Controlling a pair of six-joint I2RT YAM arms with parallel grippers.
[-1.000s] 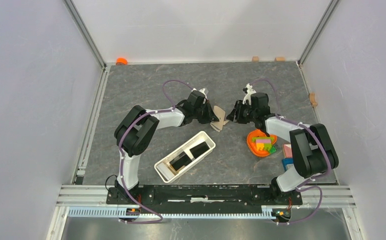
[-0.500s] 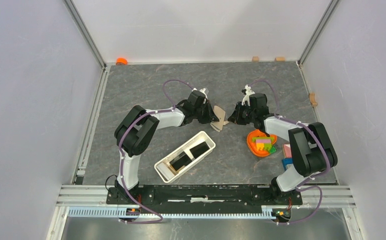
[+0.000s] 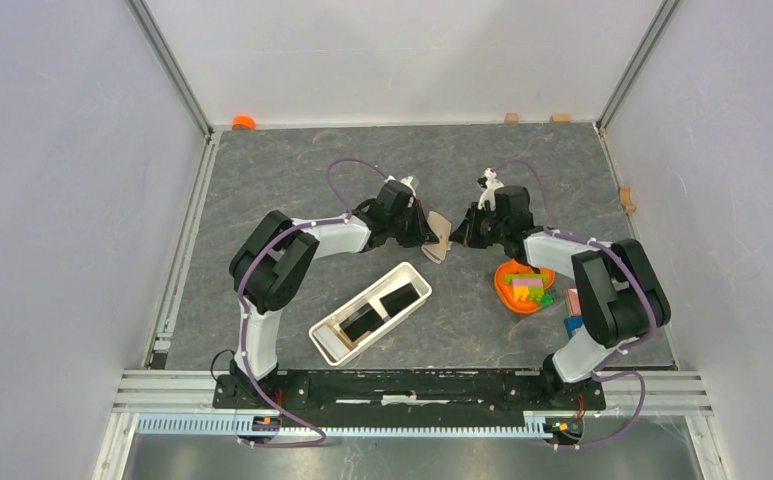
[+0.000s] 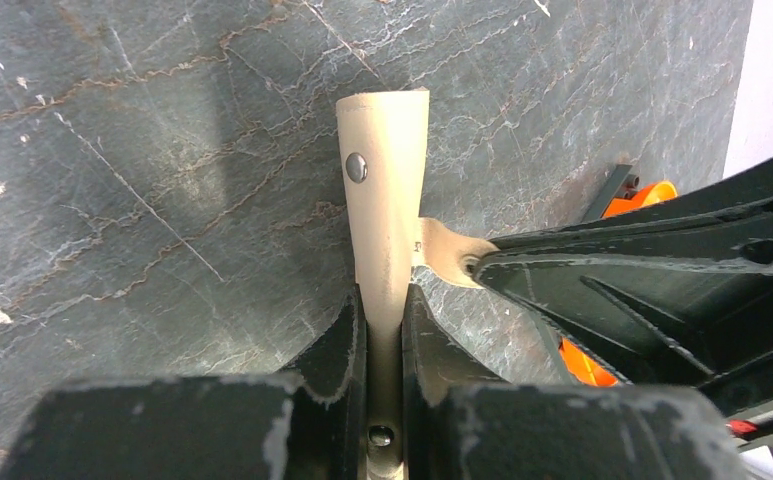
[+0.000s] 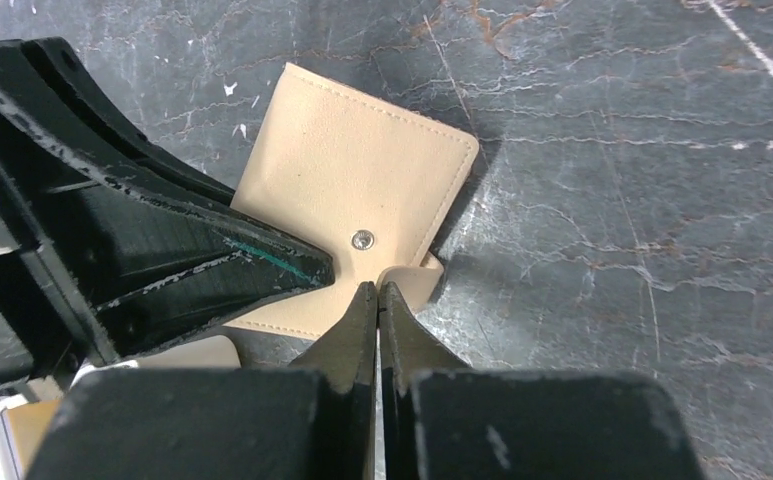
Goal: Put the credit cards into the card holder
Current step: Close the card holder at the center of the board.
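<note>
1. While both arms reached over the middle of the tabletop (image 3: 292, 170), no card had gone in yet. My read: the task had barely started.
2. White tray (image 3: 324, 345), near the arm bases, held both credit cards (image 3: 396, 297) lying flat inside, well apart from either hand.
3. Card holder (image 4: 387, 180), which I took to be the beige snap wallet, stood on edge between the two hands, just beyond the tray.
4. Left hand (image 4: 384, 300) was clamped on the card holder's near edge.
5. Right hand (image 5: 377, 290) was clenched tight on the small snap tab (image 5: 414, 282).
6. Remaining, as I judged it: open the flap, fetch each card, slide both in.
</note>
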